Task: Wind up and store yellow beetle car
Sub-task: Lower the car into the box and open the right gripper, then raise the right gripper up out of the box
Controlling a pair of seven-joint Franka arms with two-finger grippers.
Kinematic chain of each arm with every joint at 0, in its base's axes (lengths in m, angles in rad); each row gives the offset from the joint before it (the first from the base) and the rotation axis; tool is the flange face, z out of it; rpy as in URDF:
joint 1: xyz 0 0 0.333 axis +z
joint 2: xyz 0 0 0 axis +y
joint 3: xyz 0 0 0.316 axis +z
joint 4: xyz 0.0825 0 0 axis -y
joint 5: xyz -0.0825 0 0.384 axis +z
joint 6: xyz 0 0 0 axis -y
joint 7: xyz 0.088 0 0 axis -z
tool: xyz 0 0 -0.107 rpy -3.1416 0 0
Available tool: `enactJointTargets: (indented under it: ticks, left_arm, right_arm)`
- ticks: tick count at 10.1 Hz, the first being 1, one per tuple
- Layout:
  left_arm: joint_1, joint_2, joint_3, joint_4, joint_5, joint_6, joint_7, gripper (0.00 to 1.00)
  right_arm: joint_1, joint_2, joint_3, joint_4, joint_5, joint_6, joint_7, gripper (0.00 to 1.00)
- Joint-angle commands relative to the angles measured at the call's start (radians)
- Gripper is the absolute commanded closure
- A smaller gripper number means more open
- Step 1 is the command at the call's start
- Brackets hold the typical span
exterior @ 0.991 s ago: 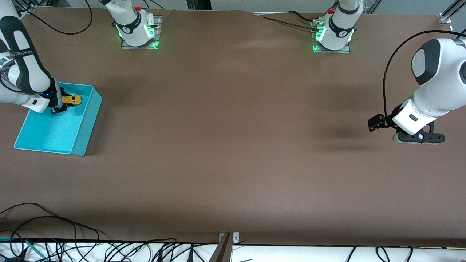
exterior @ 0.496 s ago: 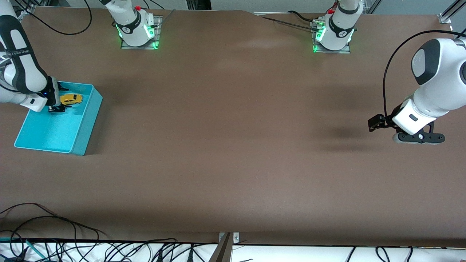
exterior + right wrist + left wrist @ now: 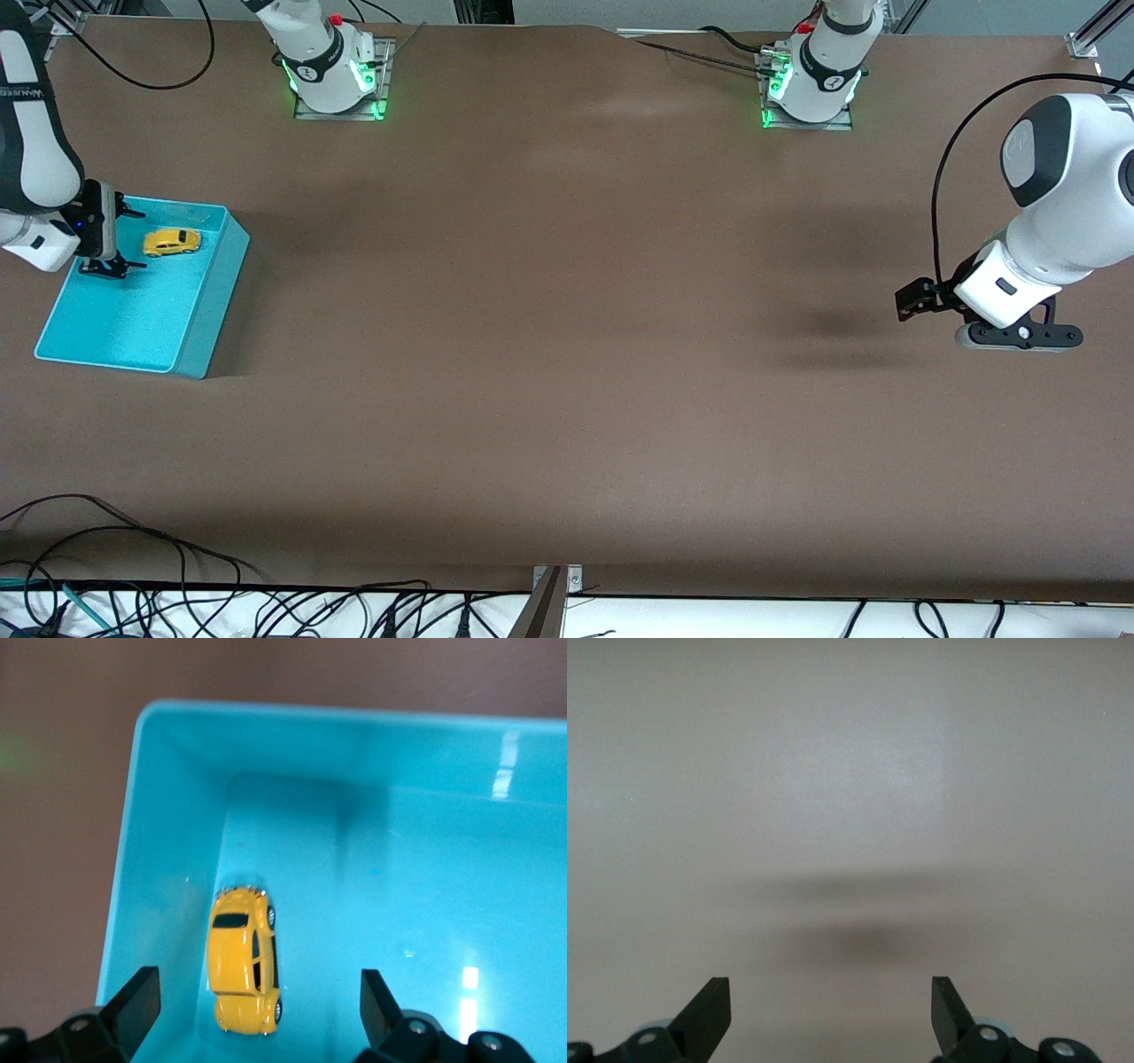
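In the teal bin [image 3: 199,323], at about 9 o'clock on the table [image 3: 567,354], the car [image 3: 172,241] is sitting on its wheels near the wall closest to the robot bases. The right gripper [image 3: 113,241] is hovering over the bin, jaws apart and empty. At 3 o'clock the left gripper [image 3: 921,298] is waiting, jaws apart.

The yellow beetle car [image 3: 242,960] looks glossy, the turquoise bin [image 3: 202,319] smooth shiny plastic, the brown table [image 3: 567,354] matt.
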Motion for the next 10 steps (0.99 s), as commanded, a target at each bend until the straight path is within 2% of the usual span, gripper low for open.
enactJointTargets:
  ticks: [1,3,6,8,10]
  left_arm:
    - [0.006,-0.006,-0.002,0.003,-0.025,-0.014,0.032,0.0]
    - [0.006,-0.008,-0.002,0.003,-0.025,-0.014,0.032,0.0]
    - [0.006,-0.008,-0.002,0.003,-0.025,-0.014,0.032,0.0]
    - [0.006,-0.008,0.0,0.005,-0.025,-0.014,0.032,0.0]
    - [0.006,-0.008,0.0,0.005,-0.025,-0.014,0.032,0.0]
  right_arm:
    - [0.021,-0.033,0.049,0.062,0.019,-0.092,0.239,0.0]
    - [0.091,-0.086,0.057,0.088,0.143,-0.133,0.506,0.0]
    - [0.243,-0.207,0.057,0.139,0.152,-0.222,1.156,0.0]
    - [0.346,-0.299,0.058,0.128,0.154,-0.238,1.477,0.0]
    - [0.375,-0.394,0.109,0.095,0.154,-0.271,1.77,0.0]
